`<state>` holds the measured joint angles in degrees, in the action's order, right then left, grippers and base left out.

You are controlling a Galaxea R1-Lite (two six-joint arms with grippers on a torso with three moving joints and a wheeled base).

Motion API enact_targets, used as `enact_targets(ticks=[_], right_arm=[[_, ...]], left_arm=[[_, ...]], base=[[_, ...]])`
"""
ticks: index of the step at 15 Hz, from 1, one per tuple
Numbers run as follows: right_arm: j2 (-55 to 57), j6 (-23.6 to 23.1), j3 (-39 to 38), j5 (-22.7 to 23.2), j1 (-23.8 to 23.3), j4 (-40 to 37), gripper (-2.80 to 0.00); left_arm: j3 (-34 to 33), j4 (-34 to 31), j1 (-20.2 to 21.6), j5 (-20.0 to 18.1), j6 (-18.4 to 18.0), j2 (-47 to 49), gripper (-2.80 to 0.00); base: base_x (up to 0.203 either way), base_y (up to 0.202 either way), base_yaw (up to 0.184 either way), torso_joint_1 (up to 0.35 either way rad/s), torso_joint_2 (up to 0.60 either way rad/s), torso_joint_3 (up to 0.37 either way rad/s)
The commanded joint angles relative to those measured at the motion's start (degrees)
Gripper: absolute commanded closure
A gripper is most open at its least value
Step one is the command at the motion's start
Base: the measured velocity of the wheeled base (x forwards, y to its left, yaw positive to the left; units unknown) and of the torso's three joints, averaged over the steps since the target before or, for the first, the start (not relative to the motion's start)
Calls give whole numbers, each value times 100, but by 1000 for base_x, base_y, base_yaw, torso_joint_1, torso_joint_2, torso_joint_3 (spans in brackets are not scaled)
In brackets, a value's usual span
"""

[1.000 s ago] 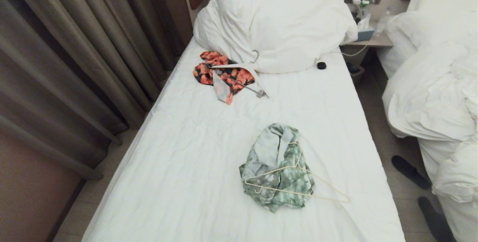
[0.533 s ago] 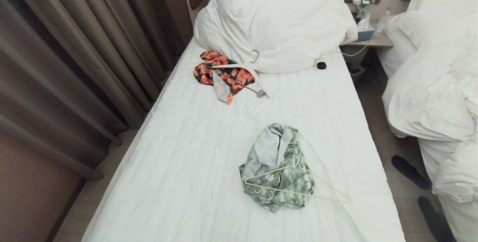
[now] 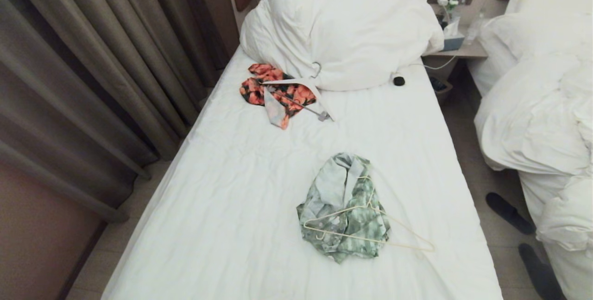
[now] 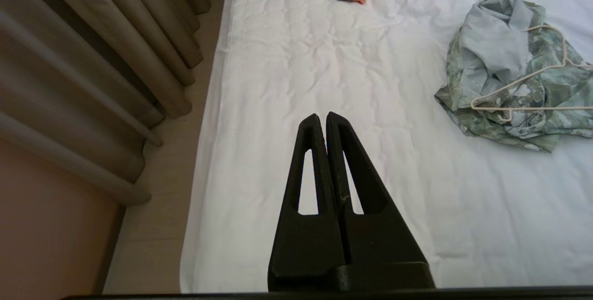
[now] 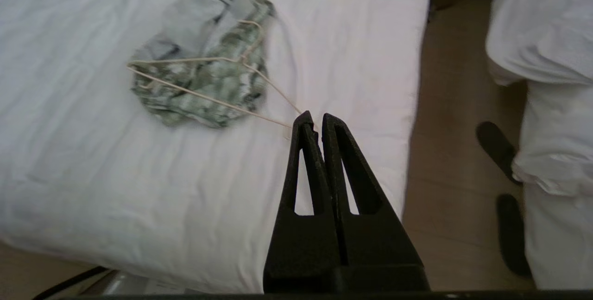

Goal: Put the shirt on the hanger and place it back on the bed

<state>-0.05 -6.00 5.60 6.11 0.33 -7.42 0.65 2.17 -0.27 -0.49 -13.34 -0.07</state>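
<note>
1. The left gripper (image 4: pixel 323 119) is seen with its fingers pressed together and nothing held; bare sheet of the bed (image 3: pixel 231 198) lies beyond its tips, with the bed's curtain-side edge close to one side.
2. The right gripper (image 5: pixel 314 119) is likewise closed and empty; the hanger (image 5: pixel 204 80) has its outer corner just past the fingertips, though contact cannot be confirmed.
3. The shirt (image 3: pixel 345 207) is left crumpled in a heap, ahead of both grippers and between them.
4. The hanger is laid across the shirt, one arm jutting onto the sheet, so it is probably easiest taken there.
5. Open sheet is available all round the heap; the orange-red garment (image 3: pixel 273 89) is well beyond it, and the floor gap (image 5: pixel 444 142) runs beside the right gripper.
</note>
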Motion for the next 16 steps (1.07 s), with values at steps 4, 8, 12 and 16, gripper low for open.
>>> enact_targets(ticks=[4, 8, 12, 16], right_arm=[[9, -98, -537, -380, 2, 664, 0], [14, 356, -559, -443, 2, 725, 0], [9, 433, -560, -452, 2, 729, 0], [5, 425, -560, -452, 2, 727, 0]], left_arm=[[-21, 29, 0, -13, -2, 7, 0], [-30, 55, 0, -4, -2, 7, 0], [-30, 73, 0, 5, 8, 7, 0], [-30, 73, 0, 5, 15, 7, 0]], base=[[0, 0, 0, 0, 0, 0], [0, 0, 0, 0, 0, 0], [0, 0, 0, 0, 0, 0], [0, 0, 0, 0, 0, 0]])
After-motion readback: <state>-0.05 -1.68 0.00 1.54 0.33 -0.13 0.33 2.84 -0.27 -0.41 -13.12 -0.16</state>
